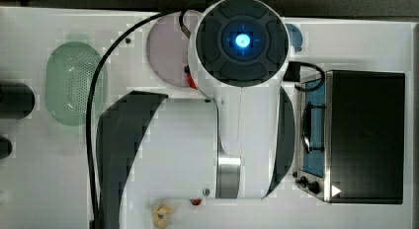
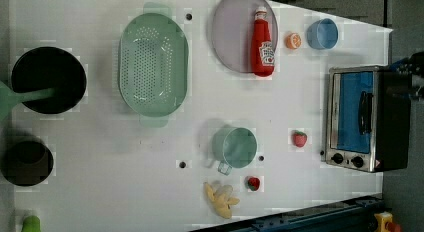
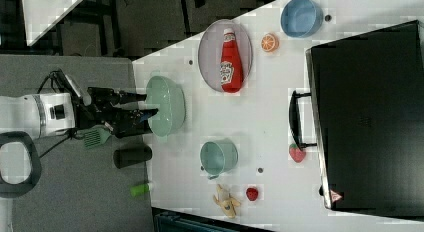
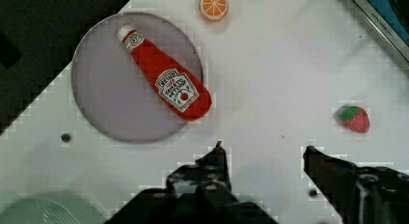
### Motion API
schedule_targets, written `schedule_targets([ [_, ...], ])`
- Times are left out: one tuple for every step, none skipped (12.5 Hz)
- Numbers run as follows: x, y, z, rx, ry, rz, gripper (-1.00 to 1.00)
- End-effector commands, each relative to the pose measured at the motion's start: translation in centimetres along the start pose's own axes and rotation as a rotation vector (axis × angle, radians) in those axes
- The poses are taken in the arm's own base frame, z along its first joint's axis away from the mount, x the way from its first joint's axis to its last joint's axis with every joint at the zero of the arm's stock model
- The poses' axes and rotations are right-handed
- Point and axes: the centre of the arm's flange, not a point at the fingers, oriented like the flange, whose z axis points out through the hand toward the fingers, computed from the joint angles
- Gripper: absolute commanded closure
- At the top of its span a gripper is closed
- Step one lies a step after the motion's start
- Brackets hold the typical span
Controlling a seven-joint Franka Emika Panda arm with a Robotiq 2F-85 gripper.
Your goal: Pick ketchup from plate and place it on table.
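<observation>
Gripper (image 4: 263, 149), seen in the wrist view, hung above the bare white table (image 4: 270, 79) with its two dark fingers (image 4: 212, 161) spread wide and nothing between them; in the right view the gripper (image 3: 145, 104) reached out level from the white arm (image 3: 35, 117) at the right view's left, its tips over the near rim of the green colander (image 3: 167, 104). Beyond the fingertips in the wrist view lay the plate (image 4: 101, 103), pale mauve and round, bearing the ketchup (image 4: 166, 74) on its side, label up, white cap toward the plate's far edge and its broad base overhanging the near rim. A strawberry (image 4: 354, 119) rested on the table well apart from the plate, and an orange slice (image 4: 213, 5) lay farther off, just past the plate. In the left view the ketchup (image 2: 262, 42) lay along the plate's (image 2: 230, 37) side nearer the left view's right, with the orange slice (image 2: 293, 40) and a blue bowl (image 2: 322, 33) beside it toward that same side, the colander (image 2: 153, 64) to the plate's other side, a green cup (image 2: 235, 147) and a toaster oven (image 2: 357, 117) lower in the left view, and a banana (image 2: 220, 198) next to a small red round thing (image 2: 253, 183) near the table's (image 2: 100, 157) lower edge. In the top view the arm (image 1: 242, 91) covered part of the plate (image 1: 165, 51).
</observation>
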Motion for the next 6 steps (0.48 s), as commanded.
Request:
schedule_targets([
  [-3.80,5.22,-4.24,-0.042,-0.047,0.051,-0.60],
  [-3.81,5.22,-4.22,-0.043,-0.048,0.051,-0.82],
  [-3.80,5.22,-4.22,-0.043,-0.048,0.051,-0.99],
  [-3.84,5.11,-4.21,-0.041,-0.046,0.049,-1.00],
  [-3.83,4.95,-4.11,-0.040,-0.045,0.043,-1.00],
  [-3.79,4.66,-3.85,-0.039,-0.045,0.017,-1.00],
])
